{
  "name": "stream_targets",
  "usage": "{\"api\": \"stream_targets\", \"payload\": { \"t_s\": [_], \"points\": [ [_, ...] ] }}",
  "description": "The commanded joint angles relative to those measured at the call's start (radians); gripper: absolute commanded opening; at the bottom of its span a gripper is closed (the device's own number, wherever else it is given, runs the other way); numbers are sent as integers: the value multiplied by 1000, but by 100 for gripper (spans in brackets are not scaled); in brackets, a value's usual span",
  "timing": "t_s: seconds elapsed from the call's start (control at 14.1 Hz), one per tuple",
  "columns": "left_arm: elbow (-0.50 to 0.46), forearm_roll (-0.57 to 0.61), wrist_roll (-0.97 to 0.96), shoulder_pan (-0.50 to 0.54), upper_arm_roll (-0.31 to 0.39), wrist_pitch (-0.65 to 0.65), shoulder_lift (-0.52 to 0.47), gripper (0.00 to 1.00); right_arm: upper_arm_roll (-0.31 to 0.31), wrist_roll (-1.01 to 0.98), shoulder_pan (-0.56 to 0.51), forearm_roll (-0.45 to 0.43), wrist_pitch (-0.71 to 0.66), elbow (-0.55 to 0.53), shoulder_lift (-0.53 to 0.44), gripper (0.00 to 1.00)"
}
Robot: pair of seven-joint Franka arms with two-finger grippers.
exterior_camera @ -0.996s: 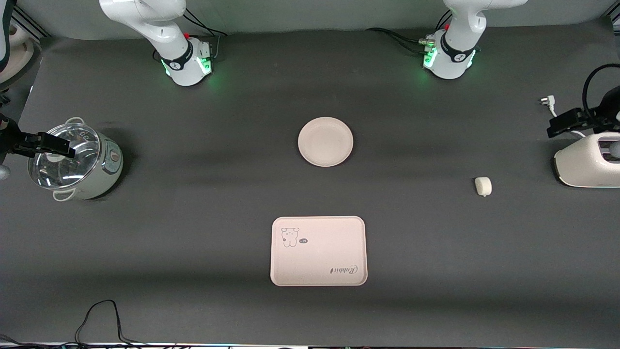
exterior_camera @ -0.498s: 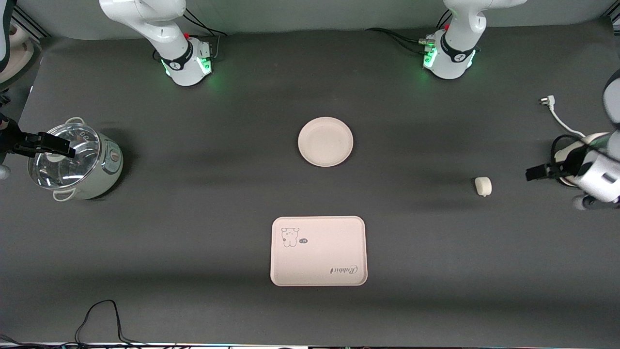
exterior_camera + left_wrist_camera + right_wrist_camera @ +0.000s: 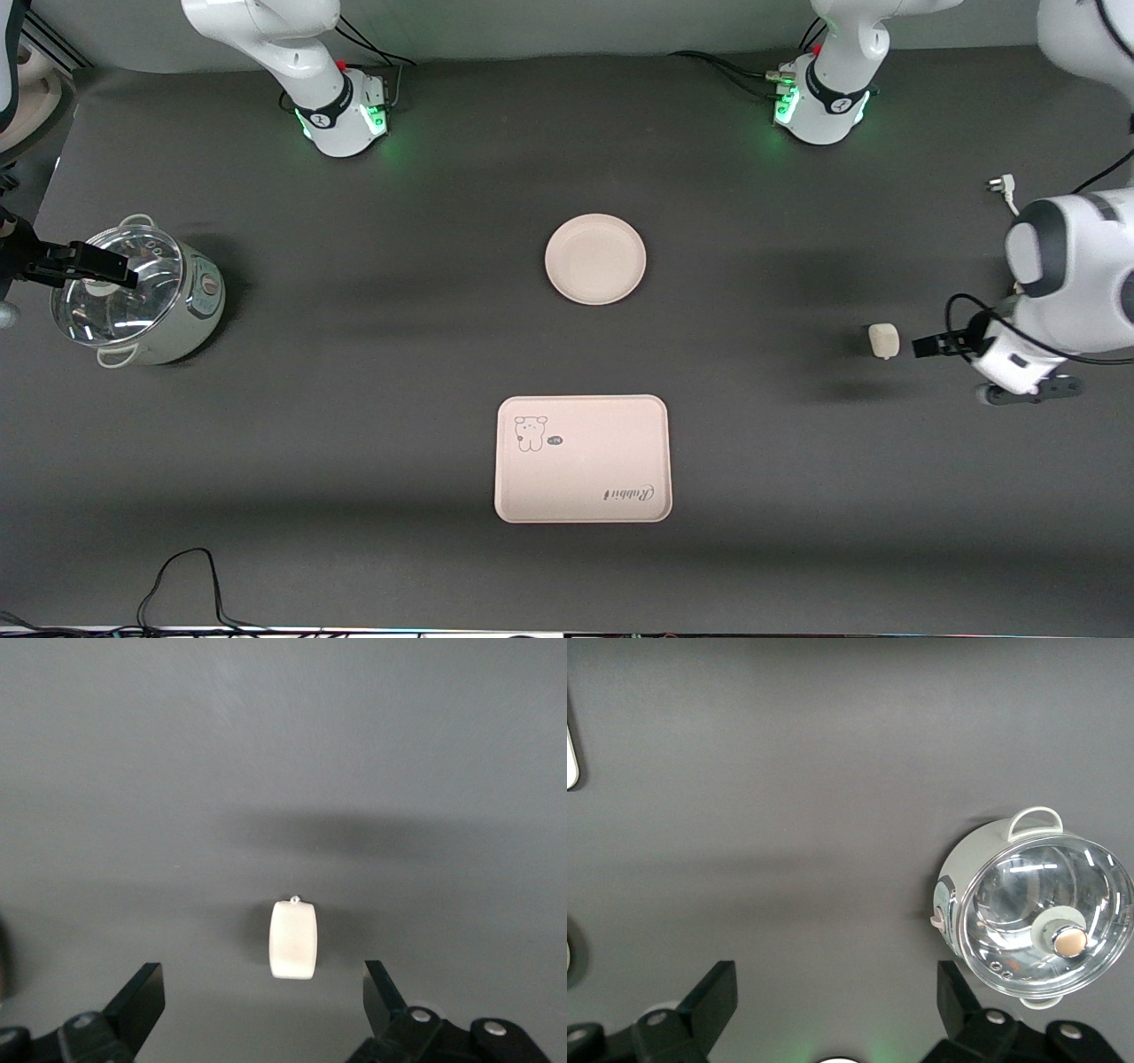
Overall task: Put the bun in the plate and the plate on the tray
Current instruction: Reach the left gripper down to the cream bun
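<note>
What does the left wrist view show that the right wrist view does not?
Only the left wrist view shows the bun lying on the table, ahead of the open left gripper. Only the right wrist view shows the lidded pot and the open right gripper. Both share the dark table and open jaws holding nothing.

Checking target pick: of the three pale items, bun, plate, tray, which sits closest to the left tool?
The bun. It lies on the table right by the open left tool; the plate and tray sit mid-table, much farther off.
</note>
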Motion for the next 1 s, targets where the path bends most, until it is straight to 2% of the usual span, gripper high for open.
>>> {"api": "stream_targets", "payload": {
  "t_s": [0.0, 0.14, 0.5, 0.93],
  "points": [
    [-203, 0, 6, -8, 3, 200, -42, 100, 8, 23, -2, -20, 14, -26, -25, 100],
    [-263, 0, 6, -8, 3, 296, -27, 100, 8, 23, -2, -20, 14, -26, -27, 100],
    [-268, -3, 6, -9, 1, 305, 11, 99, 8, 23, -4, -20, 14, -26, -25, 100],
    [-268, -6, 6, -14, 0, 333, 27, 65, 8, 23, -2, -19, 14, -26, -25, 100]
  ]
}}
